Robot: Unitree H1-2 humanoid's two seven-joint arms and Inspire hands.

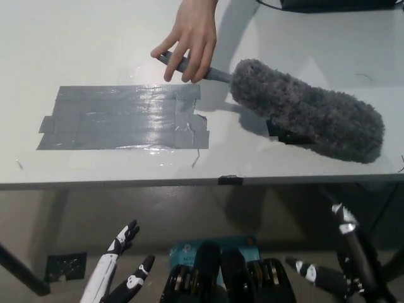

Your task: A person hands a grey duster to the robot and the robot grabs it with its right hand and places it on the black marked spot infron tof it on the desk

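Observation:
A grey fluffy duster point(309, 110) lies on the white desk point(76, 44) at the right, its handle point(192, 66) pointing left and held by a person's hand point(189, 38) reaching in from the top. A patch of grey tape point(120, 117) marks a spot on the desk at the left of the duster. My black right hand point(344, 246) hangs below the desk's front edge at the bottom right, fingers apart, holding nothing. My white left hand point(120, 265) rests at the bottom left, also below the desk, fingers spread and empty.
A small black mark point(230, 180) sits on the desk's front edge. A dark object point(334, 5) lies at the far top right. A dark patch point(287, 134) shows under the duster head. A blue item point(189, 249) lies on the floor below.

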